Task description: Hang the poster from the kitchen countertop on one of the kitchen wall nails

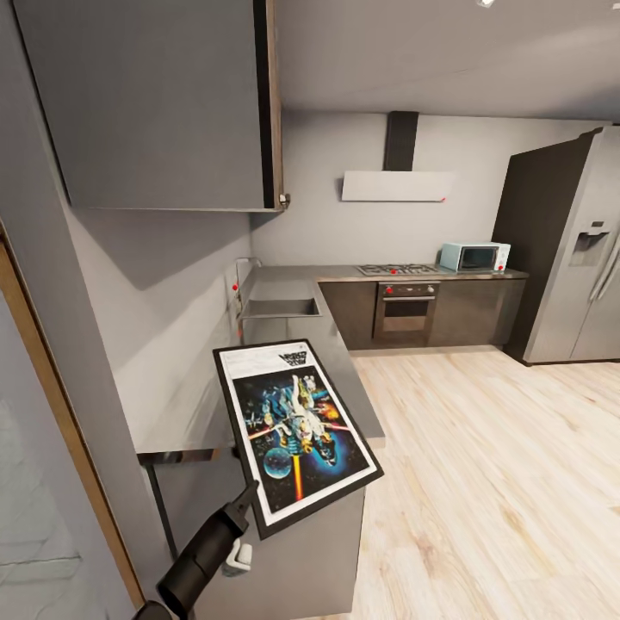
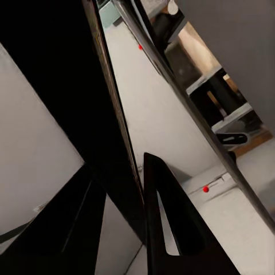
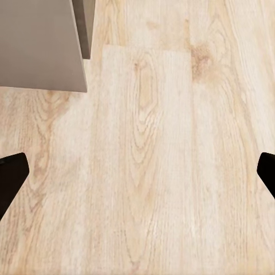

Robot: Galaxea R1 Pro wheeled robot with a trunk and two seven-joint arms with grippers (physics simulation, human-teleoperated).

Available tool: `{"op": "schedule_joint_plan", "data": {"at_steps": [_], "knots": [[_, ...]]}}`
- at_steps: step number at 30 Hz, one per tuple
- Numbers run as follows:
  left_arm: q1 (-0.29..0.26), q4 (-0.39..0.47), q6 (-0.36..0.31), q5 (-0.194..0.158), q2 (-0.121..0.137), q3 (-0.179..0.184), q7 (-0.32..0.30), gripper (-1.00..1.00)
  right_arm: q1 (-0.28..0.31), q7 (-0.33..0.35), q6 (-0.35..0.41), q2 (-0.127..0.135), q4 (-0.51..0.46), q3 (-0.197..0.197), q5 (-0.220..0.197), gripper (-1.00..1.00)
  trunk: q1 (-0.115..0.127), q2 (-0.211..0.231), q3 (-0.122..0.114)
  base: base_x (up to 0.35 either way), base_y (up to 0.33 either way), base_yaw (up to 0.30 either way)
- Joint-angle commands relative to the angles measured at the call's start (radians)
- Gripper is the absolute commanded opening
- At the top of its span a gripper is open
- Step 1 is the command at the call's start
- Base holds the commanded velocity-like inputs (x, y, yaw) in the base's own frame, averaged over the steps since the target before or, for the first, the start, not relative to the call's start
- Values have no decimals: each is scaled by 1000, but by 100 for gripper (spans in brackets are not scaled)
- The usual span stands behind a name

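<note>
The poster (image 1: 297, 426) is a black-framed Star Wars print with a white border. It hangs tilted over the near end of the grey kitchen countertop (image 1: 297, 330). My left gripper (image 1: 247, 502) is shut on the poster's near left corner. In the left wrist view the poster's black frame edge (image 2: 109, 114) runs between the fingers (image 2: 172, 229). Two small red-headed wall nails (image 1: 234, 288) sit on the left wall beside the sink, and show in the left wrist view as red dots (image 2: 205, 188). My right gripper (image 3: 137, 177) is open over the pale wood floor (image 3: 149, 143), holding nothing.
A sink (image 1: 280, 307) with a tap is set in the countertop. A wall cabinet (image 1: 155, 103) hangs above it. Oven (image 1: 405, 312), teal microwave (image 1: 474, 256) and tall grey fridge (image 1: 577, 250) line the far side. Wood floor (image 1: 491, 465) spreads to the right.
</note>
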State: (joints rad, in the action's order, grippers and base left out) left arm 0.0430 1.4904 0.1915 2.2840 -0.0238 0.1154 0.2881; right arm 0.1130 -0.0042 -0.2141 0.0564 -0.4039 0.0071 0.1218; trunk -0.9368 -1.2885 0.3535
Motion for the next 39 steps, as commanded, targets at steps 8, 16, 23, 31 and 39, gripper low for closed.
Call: {"op": "schedule_joint_plan", "data": {"at_steps": [8,16,23,31,39], "knots": [[0,2,2,14,0,15,6,-100,0,-1,-2,0,0,1,7,100,0,-1,1,0,0,0],[0,26,8,-91,1,50,11,-100,0,-1,-2,0,0,1,7,100,0,-1,1,0,0,0],[0,32,8,-97,0,59,11,-100,0,-1,-2,0,0,1,7,100,0,-1,1,0,0,0],[0,33,5,-98,-9,63,11,-100,0,-1,-2,-1,0,1,7,100,0,-1,1,-34,-14,0],[0,33,3,-98,-14,75,10,-100,0,-1,-3,-1,0,1,7,100,0,-1,1,-50,-129,-104]]}}
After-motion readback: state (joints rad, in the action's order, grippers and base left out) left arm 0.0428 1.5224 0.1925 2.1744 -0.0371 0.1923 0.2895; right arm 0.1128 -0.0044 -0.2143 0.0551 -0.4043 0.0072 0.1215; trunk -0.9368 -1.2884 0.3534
